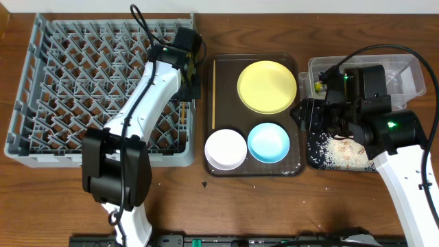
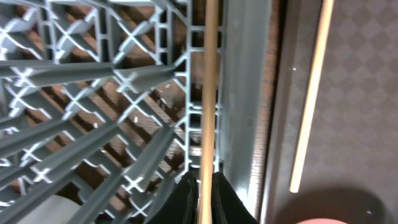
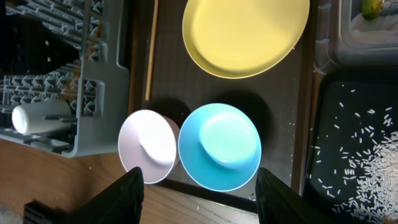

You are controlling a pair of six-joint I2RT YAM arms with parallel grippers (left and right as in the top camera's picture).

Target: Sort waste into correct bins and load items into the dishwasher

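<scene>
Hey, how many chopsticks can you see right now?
2. The held chopstick is pinched in the left hand above the dish rack's right edge; the loose chopstick lies along the brown tray's left side. I see no others.

Serving tray lies between dish rack and tub.

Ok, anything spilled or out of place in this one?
Nothing major. The rice scraps are scattered, but most lie inside the black tray. The only stray bits are a few rice grains on the brown tray and a small dark speck on the table off the corner of the brown serving tray nearest the white bowl; too small to identify.
</scene>
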